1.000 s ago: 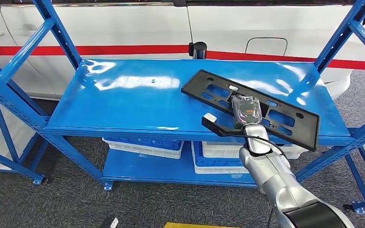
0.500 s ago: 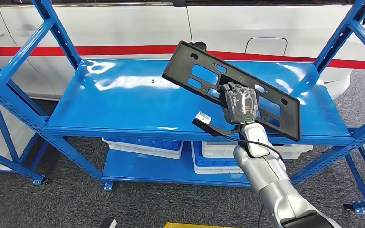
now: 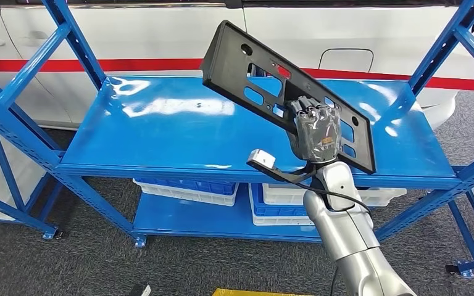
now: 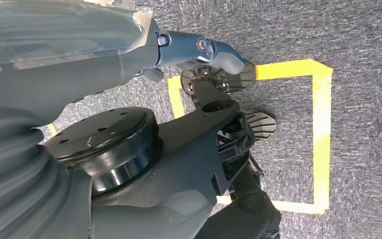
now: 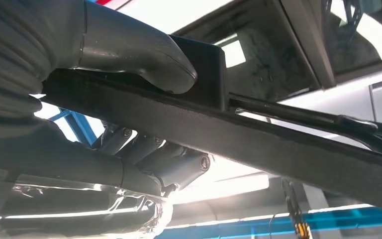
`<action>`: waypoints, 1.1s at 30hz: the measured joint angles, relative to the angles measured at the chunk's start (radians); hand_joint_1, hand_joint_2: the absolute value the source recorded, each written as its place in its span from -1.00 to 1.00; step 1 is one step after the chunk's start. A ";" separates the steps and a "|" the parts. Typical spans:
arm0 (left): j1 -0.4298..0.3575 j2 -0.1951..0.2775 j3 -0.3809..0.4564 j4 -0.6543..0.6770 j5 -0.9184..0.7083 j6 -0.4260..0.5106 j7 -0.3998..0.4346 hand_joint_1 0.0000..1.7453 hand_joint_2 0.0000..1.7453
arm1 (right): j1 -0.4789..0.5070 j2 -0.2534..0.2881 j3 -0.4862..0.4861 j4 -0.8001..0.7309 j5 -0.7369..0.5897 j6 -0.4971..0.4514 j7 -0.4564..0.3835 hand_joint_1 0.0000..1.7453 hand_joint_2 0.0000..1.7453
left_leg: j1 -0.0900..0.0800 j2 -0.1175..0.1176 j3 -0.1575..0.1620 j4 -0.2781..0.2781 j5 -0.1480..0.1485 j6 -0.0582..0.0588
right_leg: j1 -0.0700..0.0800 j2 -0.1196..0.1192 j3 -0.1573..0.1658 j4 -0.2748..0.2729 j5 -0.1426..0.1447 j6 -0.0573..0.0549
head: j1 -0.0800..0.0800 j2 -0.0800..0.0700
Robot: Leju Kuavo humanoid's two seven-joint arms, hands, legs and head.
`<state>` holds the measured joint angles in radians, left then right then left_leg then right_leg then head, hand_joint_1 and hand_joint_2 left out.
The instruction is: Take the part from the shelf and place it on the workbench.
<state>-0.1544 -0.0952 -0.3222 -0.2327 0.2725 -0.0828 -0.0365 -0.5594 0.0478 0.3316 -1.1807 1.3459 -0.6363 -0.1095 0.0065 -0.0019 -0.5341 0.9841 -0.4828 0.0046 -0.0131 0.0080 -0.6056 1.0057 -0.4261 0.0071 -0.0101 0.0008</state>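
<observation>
The part is a long black plastic plate with several cut-outs, lifted off the blue shelf and tilted steeply, its far end raised toward the white car. My right hand grips it near its lower middle. In the right wrist view the thumb presses on one face of the plate's edge and the fingers wrap the other face. My left hand hangs over the grey carpet, holding nothing.
Blue uprights and diagonal braces frame the shelf on both sides. White and blue bins sit on the lower level. A white car with a red stripe stands behind. Yellow tape marks the floor.
My right hand has raised the plate from lying flat on the shelf to a steep tilt, its far end swinging up and toward the left. The camera has not moved.
</observation>
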 joint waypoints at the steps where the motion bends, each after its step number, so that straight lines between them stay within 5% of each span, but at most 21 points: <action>1: 0.000 0.000 0.000 0.000 0.000 0.000 0.000 -1.00 1.00 | 0.002 0.000 -0.002 -0.008 0.000 0.000 0.000 1.00 1.00 | 0.000 0.000 0.000 0.000 0.000 0.000 | 0.000 0.000 0.000 0.000 0.000 0.000 | 0.000 0.000; 22: 0.007 0.003 -0.045 0.000 0.002 -0.041 0.021 -1.00 1.00 | 0.110 -0.030 -0.007 -0.187 -0.118 0.000 -0.093 1.00 1.00 | -0.003 0.000 -0.001 0.004 -0.003 0.005 | -0.003 0.000 0.000 -0.001 0.000 0.000 | 0.000 0.000; 30: 0.019 0.007 -0.100 0.000 -0.016 -0.057 -0.003 -1.00 1.00 | 0.277 -0.058 -0.027 -0.462 -0.172 0.000 -0.153 1.00 1.00 | -0.006 0.001 -0.007 0.015 -0.009 0.025 | -0.006 0.000 0.003 -0.005 0.003 0.012 | -0.001 0.000; 33: 0.037 -0.002 -0.117 0.001 -0.012 -0.019 -0.107 -1.00 1.00 | 0.321 -0.060 -0.041 -0.525 -0.179 0.000 -0.183 1.00 1.00 | 0.003 0.006 0.008 -0.012 0.010 0.041 | -0.003 -0.002 -0.012 0.025 -0.018 0.017 | 0.002 0.000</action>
<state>-0.1178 -0.0970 -0.4397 -0.2321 0.2601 -0.1014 -0.1436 -0.2384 -0.0122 0.2908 -1.7060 1.1667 -0.6363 -0.2928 0.0098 0.0039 -0.5264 0.9718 -0.4728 0.0457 -0.0159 0.0062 -0.6172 1.0311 -0.4443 0.0242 -0.0082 0.0008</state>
